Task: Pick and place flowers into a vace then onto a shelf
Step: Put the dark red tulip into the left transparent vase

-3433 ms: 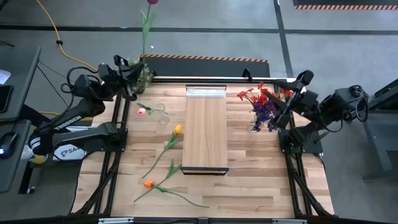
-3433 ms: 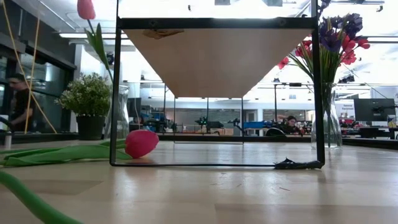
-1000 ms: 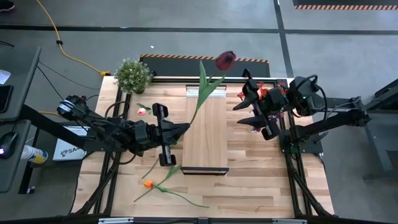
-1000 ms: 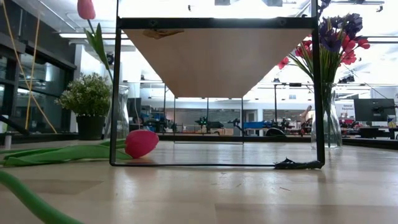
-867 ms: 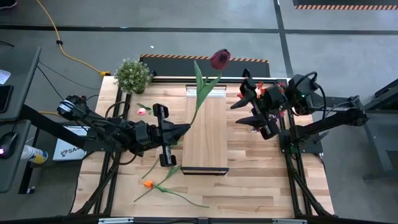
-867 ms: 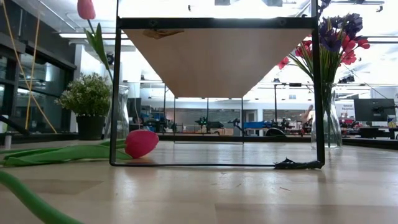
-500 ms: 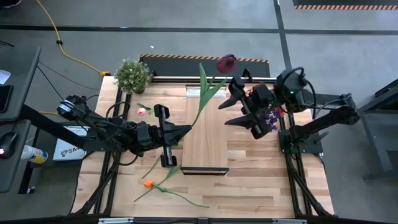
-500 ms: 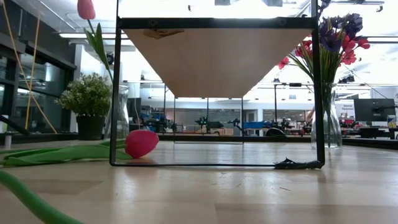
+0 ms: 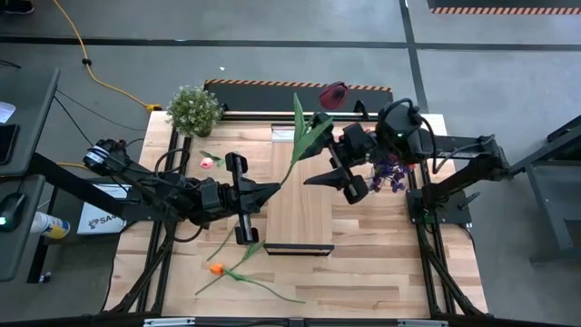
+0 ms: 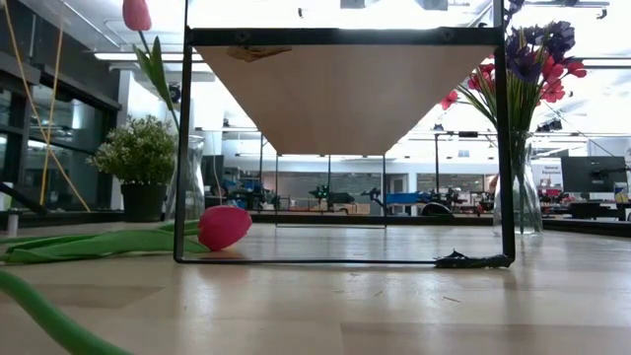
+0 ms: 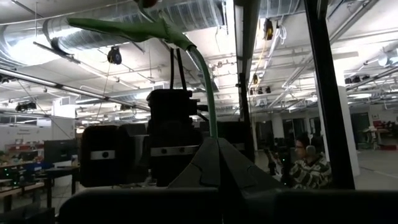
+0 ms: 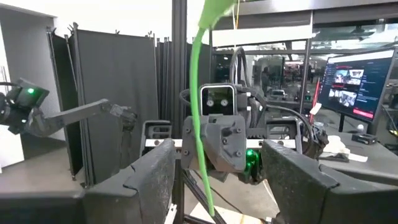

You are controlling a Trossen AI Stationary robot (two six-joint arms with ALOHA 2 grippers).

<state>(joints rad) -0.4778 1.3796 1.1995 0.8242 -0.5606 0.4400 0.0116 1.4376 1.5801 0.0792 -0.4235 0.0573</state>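
Maroon flower [image 9: 333, 94] stem clenched in left gripper [image 9: 270, 189], right gripper [image 9: 320, 160] spread open around stem [image 12: 199, 143]

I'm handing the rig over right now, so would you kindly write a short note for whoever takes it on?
Left gripper: shut on the foot of the dark maroon flower, holding it up over the shelf.
Right gripper: open, over the shelf, its fingers either side of that stem without touching.
Done: a bunch of red and purple flowers stands in the vase by the table's right edge.
Left: hand the maroon flower across and put it in the vase. Pink and orange flowers lie on the table. Nothing stands on the shelf yet.
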